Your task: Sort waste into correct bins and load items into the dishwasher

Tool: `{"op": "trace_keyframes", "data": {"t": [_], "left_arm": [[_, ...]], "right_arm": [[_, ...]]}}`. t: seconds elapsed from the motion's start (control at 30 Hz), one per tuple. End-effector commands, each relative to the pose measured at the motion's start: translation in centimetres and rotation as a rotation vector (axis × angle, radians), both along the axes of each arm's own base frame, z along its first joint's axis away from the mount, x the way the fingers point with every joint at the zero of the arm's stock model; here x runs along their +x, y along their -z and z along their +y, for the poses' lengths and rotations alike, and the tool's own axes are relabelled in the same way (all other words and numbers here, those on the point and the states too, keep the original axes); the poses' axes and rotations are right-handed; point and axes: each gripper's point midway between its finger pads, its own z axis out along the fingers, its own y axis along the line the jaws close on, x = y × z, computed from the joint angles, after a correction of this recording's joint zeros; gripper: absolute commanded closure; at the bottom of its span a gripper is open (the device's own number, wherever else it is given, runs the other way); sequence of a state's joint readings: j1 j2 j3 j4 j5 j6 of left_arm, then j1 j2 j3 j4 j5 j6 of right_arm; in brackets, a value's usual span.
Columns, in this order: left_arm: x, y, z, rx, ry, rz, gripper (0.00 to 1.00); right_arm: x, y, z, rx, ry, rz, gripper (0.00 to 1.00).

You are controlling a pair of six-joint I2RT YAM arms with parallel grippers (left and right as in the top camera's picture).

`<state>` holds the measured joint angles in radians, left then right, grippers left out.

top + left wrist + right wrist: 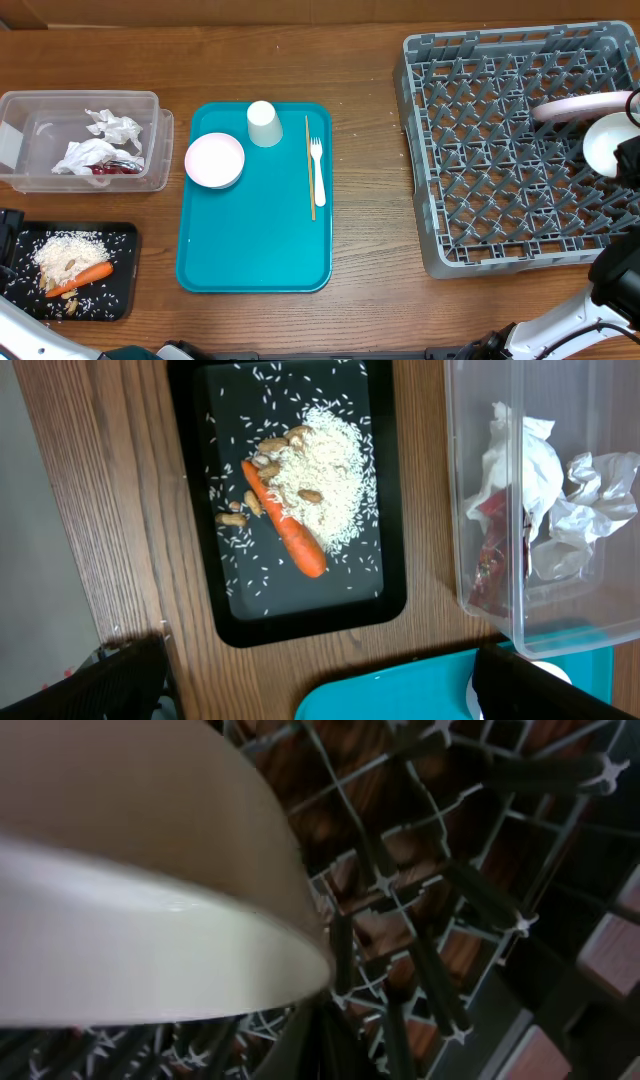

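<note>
The grey dish rack [500, 170] stands at the right with a pale pink plate [580, 106] upright in it. My right gripper [626, 157] is shut on the rim of a white bowl [603, 143] just over the rack's right side. The bowl fills the right wrist view [130, 920] above the lattice [420, 920]. A pink bowl [214, 159], a white cup [264, 123], a wooden stick [309, 165] and a white fork [318, 170] lie on the teal tray. My left gripper [320, 685] is open and empty above the black tray [385, 600].
The clear tub [150, 175] at the left holds white napkins [100, 140] and a red wrapper [115, 168]. The black tray [120, 300] holds rice [70, 250] and a carrot [85, 277]. The teal tray [255, 250] lies mid-table.
</note>
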<state>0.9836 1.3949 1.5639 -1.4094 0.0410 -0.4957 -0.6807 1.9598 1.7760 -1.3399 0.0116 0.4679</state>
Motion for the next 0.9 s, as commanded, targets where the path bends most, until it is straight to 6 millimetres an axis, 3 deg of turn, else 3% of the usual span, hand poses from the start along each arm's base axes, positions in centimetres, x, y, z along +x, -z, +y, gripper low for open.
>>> {"op": "trace_keyframes", "data": {"t": [0.0,0.27,0.37,0.47,0.6,0.8,0.87], "left_arm": [[-0.1,-0.3,-0.1,0.006,-0.009,-0.011,0.00],[-0.1,-0.3,0.0,0.006,-0.009,-0.011,0.00],[-0.1,-0.3,0.0,0.005,-0.009,-0.011,0.00],[-0.1,-0.3,-0.1,0.006,-0.009,-0.011,0.00],[-0.1,-0.3,-0.1,0.006,-0.009,-0.011,0.00],[-0.1,-0.3,-0.1,0.006,-0.009,-0.011,0.00],[-0.1,-0.3,-0.1,0.006,-0.009,-0.011,0.00]], "right_arm": [[-0.7,-2.4,0.2,-0.030,0.035,-0.030,0.96],[-0.6,-9.6,2.2,-0.085,0.008,-0.246,0.96],[0.7,-11.2,1.2,-0.175,-0.081,-0.319,0.73],[2.4,-10.8,0.1,-0.225,-0.200,-0.336,0.69],[5.2,-8.6,1.3,-0.186,-0.478,-0.367,0.61],[5.9,-4.3,0.8,-0.150,-0.652,-0.292,0.42],[6.1,-3.6,0.7,-0.142,-0.665,-0.283,0.42]]}}
